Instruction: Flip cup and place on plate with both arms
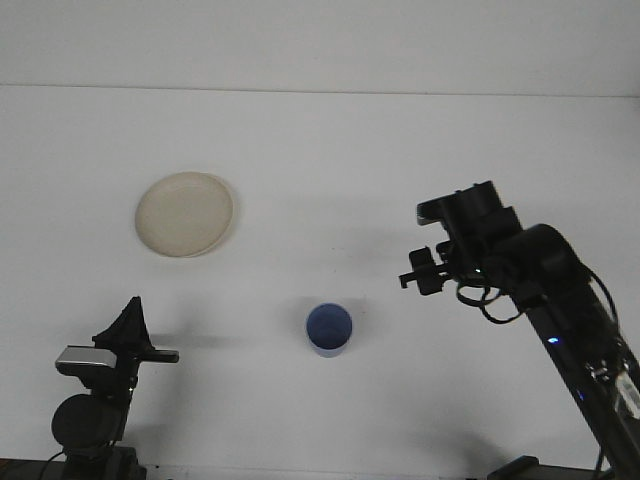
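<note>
A blue cup (pixel 328 329) stands upright on the white table, mouth up, with nothing touching it. The cream plate (pixel 185 213) lies flat at the left, well away from the cup. My right gripper (pixel 421 272) hangs raised to the right of the cup, open and holding nothing. Low at the front left corner, my left gripper (pixel 131 322) points level toward the back, shut and holding nothing, far from both cup and plate.
The white table (pixel 360 160) runs back to a pale wall. My right arm (pixel 560 310) rises from the front right corner. The left arm's base (pixel 90 420) sits at the front left edge.
</note>
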You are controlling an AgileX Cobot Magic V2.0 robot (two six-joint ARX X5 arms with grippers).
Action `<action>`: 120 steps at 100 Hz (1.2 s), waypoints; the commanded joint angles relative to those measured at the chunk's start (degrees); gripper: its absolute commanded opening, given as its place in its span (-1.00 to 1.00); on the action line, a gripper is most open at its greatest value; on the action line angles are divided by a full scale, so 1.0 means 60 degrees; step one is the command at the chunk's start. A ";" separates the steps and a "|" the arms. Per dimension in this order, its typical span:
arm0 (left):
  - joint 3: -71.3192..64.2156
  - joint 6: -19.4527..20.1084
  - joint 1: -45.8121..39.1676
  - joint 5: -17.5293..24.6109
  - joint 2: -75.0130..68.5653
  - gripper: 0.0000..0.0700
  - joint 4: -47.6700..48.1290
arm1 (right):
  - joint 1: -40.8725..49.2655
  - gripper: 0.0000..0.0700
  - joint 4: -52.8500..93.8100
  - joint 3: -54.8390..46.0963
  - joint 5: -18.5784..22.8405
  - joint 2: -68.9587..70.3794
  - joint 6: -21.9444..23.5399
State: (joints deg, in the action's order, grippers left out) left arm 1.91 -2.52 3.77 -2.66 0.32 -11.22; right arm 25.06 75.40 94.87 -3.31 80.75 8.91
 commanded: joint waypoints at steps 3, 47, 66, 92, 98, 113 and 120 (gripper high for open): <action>-0.0186 -0.0007 0.0000 0.0015 -0.0015 -0.97 -0.0135 | -0.0488 0.08 -0.0386 -0.0342 -0.0004 -0.0608 -0.0525; -0.0186 -0.0007 -0.0004 0.0015 -0.0015 -0.97 -0.0138 | -0.2499 0.08 -0.4488 -0.5406 0.0000 -0.5690 -0.0820; -0.0186 -0.0007 0.0000 0.0015 -0.0015 -0.97 -0.0138 | -0.2503 0.08 -0.6419 -0.7861 -0.0025 -0.7810 -0.0900; -0.0186 -0.0007 0.0000 0.0015 -0.0015 -0.97 -0.0138 | -0.2503 0.08 -0.9337 -1.0142 -0.0029 -0.9326 -0.1767; -0.0186 -0.0007 0.0000 0.0015 -0.0015 -0.97 -0.0138 | -0.2503 0.08 -0.9697 -1.0316 -0.0025 -0.9322 -0.2102; -0.0186 -0.0007 0.0000 0.0015 -0.0015 -0.97 -0.0135 | -0.2503 0.08 -1.0276 -1.0357 -0.0022 -0.9067 -0.2273; -0.0186 -0.0007 0.0000 0.0015 -0.0015 -0.97 -0.0138 | -0.2503 0.08 -1.0473 -1.0357 -0.0022 -0.8961 -0.2273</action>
State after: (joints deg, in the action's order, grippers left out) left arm 1.91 -2.52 3.77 -2.66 0.32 -11.22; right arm 10.02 13.74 32.49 -3.29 26.33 -3.38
